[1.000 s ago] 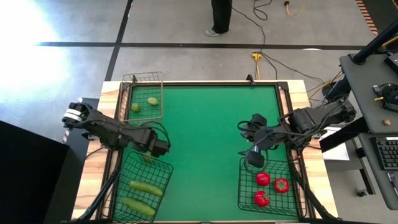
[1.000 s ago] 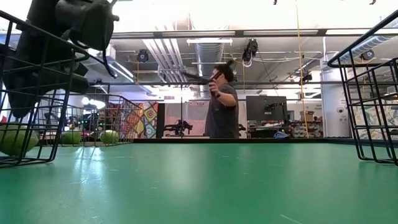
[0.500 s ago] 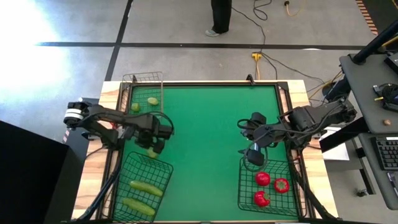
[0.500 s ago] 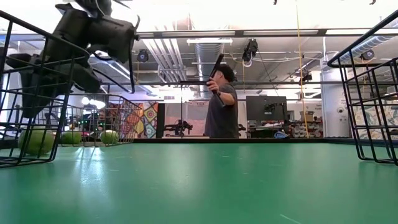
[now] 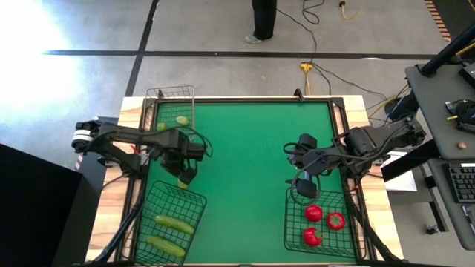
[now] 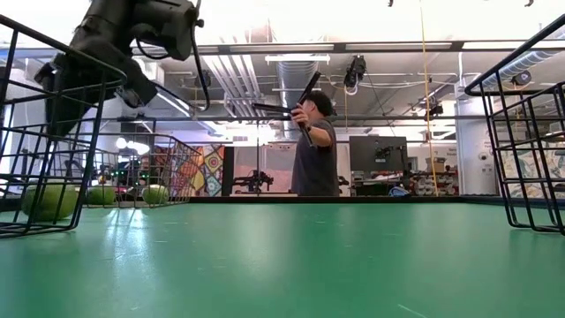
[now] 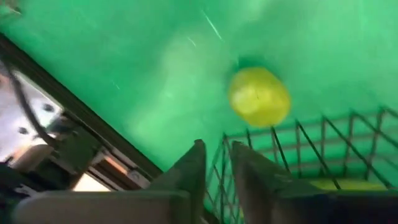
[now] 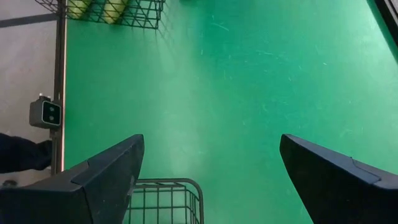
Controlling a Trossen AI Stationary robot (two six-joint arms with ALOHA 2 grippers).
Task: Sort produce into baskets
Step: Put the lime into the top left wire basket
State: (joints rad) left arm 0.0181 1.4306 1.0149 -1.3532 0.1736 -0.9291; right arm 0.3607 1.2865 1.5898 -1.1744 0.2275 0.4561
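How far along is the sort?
Done: three red tomatoes in the right wire basket, two green cucumbers in the near-left one, two pale round fruits in the narrow one. In hand: nothing; left gripper hovers by one yellow-green fruit on the green mat. Left: that fruit. Right gripper open, idle.

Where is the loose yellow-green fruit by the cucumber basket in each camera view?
High: fruit just beyond the cucumber basket far rim, beneath the left gripper.
Low: far left, behind mesh.
Left wrist: right of centre, on the mat.
Right wrist: not in it.
Shared landmark: cucumber basket.
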